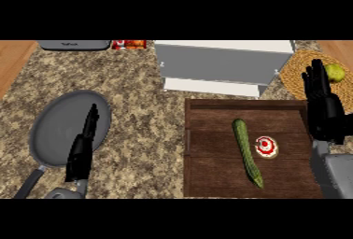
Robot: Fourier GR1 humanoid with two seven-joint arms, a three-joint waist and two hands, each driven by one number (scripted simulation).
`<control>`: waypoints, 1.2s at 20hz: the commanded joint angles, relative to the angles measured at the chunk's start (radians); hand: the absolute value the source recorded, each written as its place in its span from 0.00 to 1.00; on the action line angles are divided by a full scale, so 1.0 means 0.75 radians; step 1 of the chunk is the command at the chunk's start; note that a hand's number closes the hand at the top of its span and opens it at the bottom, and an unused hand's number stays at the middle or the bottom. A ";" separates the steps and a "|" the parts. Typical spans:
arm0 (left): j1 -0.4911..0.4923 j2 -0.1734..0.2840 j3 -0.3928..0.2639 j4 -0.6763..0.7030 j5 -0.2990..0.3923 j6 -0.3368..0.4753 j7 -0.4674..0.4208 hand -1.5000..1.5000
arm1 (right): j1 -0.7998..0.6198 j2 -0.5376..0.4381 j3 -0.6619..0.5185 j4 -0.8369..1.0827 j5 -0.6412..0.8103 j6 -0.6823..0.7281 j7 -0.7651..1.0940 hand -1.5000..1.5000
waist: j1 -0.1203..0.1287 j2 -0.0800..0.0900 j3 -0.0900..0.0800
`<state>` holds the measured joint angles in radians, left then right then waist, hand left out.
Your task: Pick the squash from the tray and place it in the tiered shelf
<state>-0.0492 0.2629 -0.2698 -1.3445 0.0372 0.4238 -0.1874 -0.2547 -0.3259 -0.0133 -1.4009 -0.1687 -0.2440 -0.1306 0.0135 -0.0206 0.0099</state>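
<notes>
Nearest me on the tabletop (pixel 138 135), the dark wooden tray (pixel 207 182) sits at the right side of the near edge, and the squash (pixel 247 151), a long green one, lies on it lengthwise, its thin end toward the tray's near edge. Just beside it to the right is a small round red-and-white thing (pixel 266 146) that I can't name; the two look apart, but only just.

That neighbour is my first worry: if I bring fingers down on the squash from the right, I judge they could nudge or catch it. The squash is also slim and round, so a grasp off its middle could let it roll or tip lengthwise as I lift.

My right hand (pixel 324 109) stands over the tray's right edge, fingers straight and apart, pointing away from me, holding nothing and not touching the squash. My left hand (pixel 82 149) is over the grey pan (pixel 62 112) at the left of the tabletop, fingers straight and together, also empty.

Farther off, the white tiered shelf (pixel 221 63) stands just beyond the tray's far edge. I judge a long squash carried crosswise could strike its side walls. At the far right corner a woven mat (pixel 296 70) holds a pear (pixel 335 72), partly behind my right fingertips.
</notes>
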 commanded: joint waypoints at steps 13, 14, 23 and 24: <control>-0.061 0.106 0.185 -0.314 0.209 -0.114 0.301 0.50 | -0.198 -0.007 0.092 0.150 -0.479 0.822 0.168 0.00 | 0.005 0.029 -0.011; -0.083 0.145 0.220 -0.344 0.252 -0.150 0.364 0.50 | -0.176 -0.069 0.084 0.089 -0.513 0.904 0.190 0.00 | -0.004 0.026 -0.012; -0.023 0.138 0.203 -0.393 0.215 -0.134 0.359 0.50 | -0.288 -0.503 0.223 -0.199 -0.401 1.304 0.442 0.00 | -0.019 0.016 -0.015; -0.070 0.112 0.196 -0.364 0.205 -0.116 0.357 0.50 | -0.339 -0.498 0.260 -0.221 -0.338 1.294 0.460 0.00 | -0.018 0.022 -0.015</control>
<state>-0.0911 0.3566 -0.1212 -1.6175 0.1938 0.3349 0.0774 -0.4625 -0.6223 0.1300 -1.4929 -0.4781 0.6469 0.1577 0.0028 -0.0058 -0.0006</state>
